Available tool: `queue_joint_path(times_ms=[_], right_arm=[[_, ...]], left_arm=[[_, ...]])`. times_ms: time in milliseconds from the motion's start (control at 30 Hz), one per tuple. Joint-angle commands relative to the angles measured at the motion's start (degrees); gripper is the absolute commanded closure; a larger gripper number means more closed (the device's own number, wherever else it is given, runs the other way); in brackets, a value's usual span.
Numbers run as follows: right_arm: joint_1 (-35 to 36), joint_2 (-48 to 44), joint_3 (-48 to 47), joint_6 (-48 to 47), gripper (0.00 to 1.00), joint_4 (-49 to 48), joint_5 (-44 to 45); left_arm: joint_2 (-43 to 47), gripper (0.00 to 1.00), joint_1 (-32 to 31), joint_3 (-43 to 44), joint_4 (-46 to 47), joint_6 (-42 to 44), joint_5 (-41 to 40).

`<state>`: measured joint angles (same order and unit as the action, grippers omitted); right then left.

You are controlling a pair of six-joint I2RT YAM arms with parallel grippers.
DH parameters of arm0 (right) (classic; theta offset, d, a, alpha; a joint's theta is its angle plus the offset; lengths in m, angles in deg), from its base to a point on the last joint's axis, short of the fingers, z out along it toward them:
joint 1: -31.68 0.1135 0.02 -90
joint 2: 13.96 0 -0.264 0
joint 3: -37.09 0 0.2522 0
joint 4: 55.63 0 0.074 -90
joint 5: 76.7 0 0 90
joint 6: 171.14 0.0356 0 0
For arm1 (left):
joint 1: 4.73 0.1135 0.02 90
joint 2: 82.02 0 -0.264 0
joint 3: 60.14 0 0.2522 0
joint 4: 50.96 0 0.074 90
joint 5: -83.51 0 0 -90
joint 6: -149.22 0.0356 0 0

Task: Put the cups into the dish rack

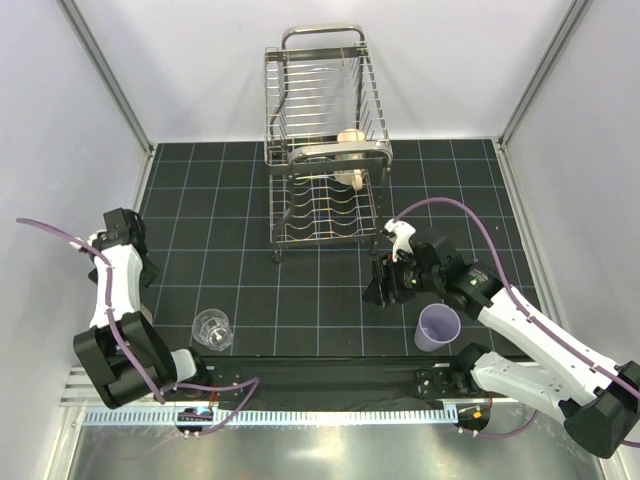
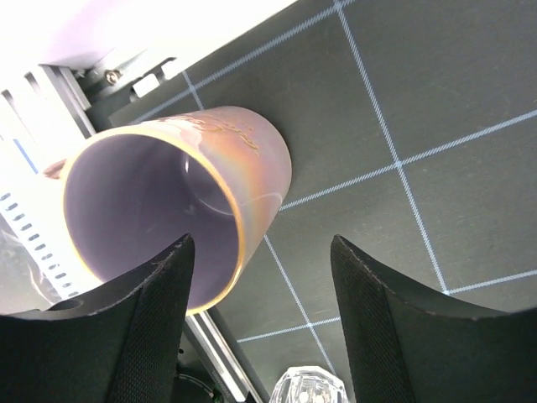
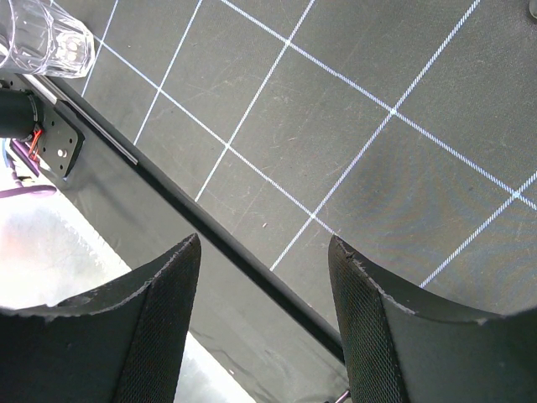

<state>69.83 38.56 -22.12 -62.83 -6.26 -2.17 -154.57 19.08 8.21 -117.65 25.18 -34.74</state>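
Left wrist alone shows pinkish mug [image 2: 180, 201] upright beyond left gripper [image 2: 260, 327], jaws apart, empty; right gripper [image 3: 264, 327] likewise, over gridded surface [image 3: 352, 126].

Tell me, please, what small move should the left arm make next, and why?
Probably close the left pincer on the pink cup: its wall sits between the open fingers, one over the mouth, one outside, and nothing is gripped yet.

Lavender tumbler [image 1: 438, 327]; black white-gridded mat [image 1: 250, 290]
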Motion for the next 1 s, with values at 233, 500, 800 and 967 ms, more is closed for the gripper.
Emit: queue_joint_path(times_ms=[233, 500, 800, 967], right_arm=[[0.2, 0.0, -1.9, -0.6, 0.36, -1.2, 0.0], [0.2, -0.2, -3.1, -0.1, 0.36, -0.3, 0.9], [0.3, 0.0, -4.7, 0.8, 0.36, 0.5, 1.8], [0.2, 0.1, -5.9, 1.4, 0.36, 1.2, 2.8]], left_arm=[[-2.0, 0.55, 2.2, -0.9, 2.6, -2.0, 1.7], [1.8, 1.00, 4.3, -2.6, 3.2, -4.7, 4.7], [12.9, 1.00, 4.0, 2.2, 2.6, -4.8, 9.8], [19.2, 1.00, 2.3, 10.3, 1.6, -8.4, 17.5]])
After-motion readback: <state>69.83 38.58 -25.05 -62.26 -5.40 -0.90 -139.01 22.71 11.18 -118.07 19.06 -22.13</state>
